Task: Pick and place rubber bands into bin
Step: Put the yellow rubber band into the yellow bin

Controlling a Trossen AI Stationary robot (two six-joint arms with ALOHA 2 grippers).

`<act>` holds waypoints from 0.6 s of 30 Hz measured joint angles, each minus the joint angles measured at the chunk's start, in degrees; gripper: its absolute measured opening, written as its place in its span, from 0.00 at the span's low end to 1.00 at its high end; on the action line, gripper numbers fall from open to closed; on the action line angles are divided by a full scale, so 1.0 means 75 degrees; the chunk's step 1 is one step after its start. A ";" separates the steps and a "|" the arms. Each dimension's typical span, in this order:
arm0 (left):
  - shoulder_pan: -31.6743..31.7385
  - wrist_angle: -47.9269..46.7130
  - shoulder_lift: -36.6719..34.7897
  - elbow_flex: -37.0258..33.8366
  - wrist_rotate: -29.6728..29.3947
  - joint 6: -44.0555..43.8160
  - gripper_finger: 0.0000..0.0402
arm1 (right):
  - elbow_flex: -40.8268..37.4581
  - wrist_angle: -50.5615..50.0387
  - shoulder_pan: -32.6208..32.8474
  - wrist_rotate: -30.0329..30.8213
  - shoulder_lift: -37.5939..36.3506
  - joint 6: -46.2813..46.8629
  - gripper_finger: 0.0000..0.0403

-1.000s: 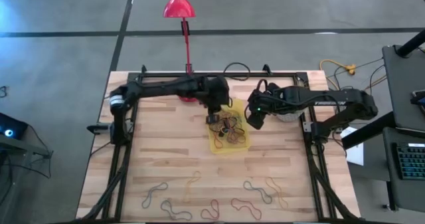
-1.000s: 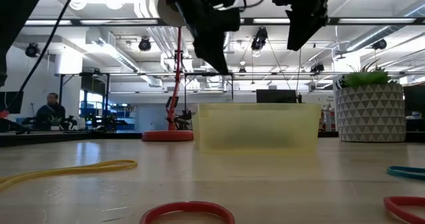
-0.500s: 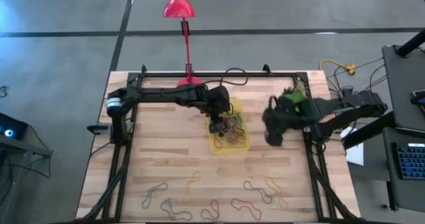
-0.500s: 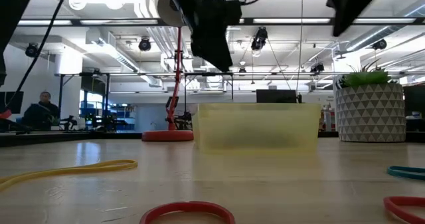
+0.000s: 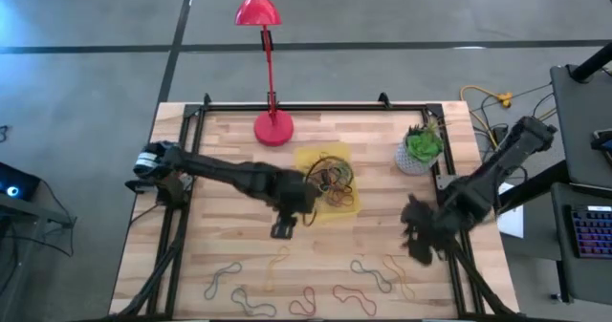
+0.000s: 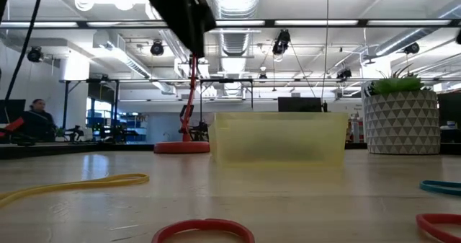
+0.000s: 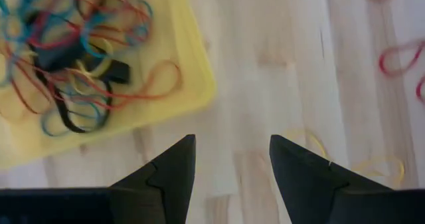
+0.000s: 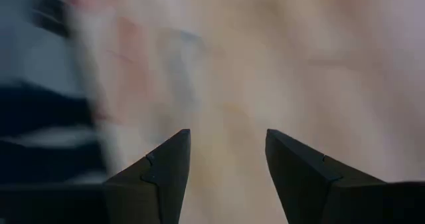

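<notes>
Pale wooden plank counter [image 5: 229, 246] seen from above, with a small shallow tray of translucent yellow plastic, the bin [image 5: 326, 181], near its centre. Inside the bin: a tangle of thin elastic rubber bands [image 5: 331, 179] in red, blue, yellow and black, shown up close in the left wrist view [image 7: 73, 64]. More loose rubber bands [image 5: 316, 286] strung in a row along the counter's 6 o'clock edge, well apart from the bin; from the low view, a yellow one [image 6: 72, 185] and a red one [image 6: 203, 231] lying flat in the foreground, with the bin's translucent wall [image 6: 281, 137] behind them. Left hand [image 5: 284, 225] just off the bin's 8 o'clock corner, over bare wood; in its own wrist view, left hand [image 7: 232, 167] with dark fingers [image 7: 166, 174] spread apart and nothing between them, the bin's corner [image 7: 192, 84] just ahead. Right hand [image 5: 418, 238] at about 4 o'clock from the bin, above the counter near the right frame rail; in its wrist view, right hand [image 8: 227, 164] parted as well and holding nothing, the scene beyond too blurred to read. Round red lamp base [image 5: 273, 128] at 11 o'clock from the bin, and a white patterned pot with a green plant [image 5: 419, 150] at 2 o'clock.
</notes>
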 joint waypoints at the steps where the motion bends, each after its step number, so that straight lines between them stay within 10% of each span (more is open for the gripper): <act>1: -0.0089 0.0027 -0.0088 -0.0162 -0.0011 0.0000 0.44 | -0.0171 0.0726 0.0225 0.0289 0.0182 0.0508 0.45; 6: -0.0651 0.0072 -0.0843 -0.1380 -0.0022 -0.0668 0.44 | -0.0347 0.1691 0.0877 0.1017 0.1634 0.2623 0.45; 11: -0.1473 0.0539 -0.1910 -0.2790 -0.0381 -0.2246 0.44 | 0.0298 0.1474 0.1109 0.0046 0.3290 0.3481 0.45; 18: -0.2611 0.1005 -0.3138 -0.3976 -0.1507 -0.4402 0.44 | 0.2224 -0.1167 0.1143 -0.0640 0.5149 0.3936 0.45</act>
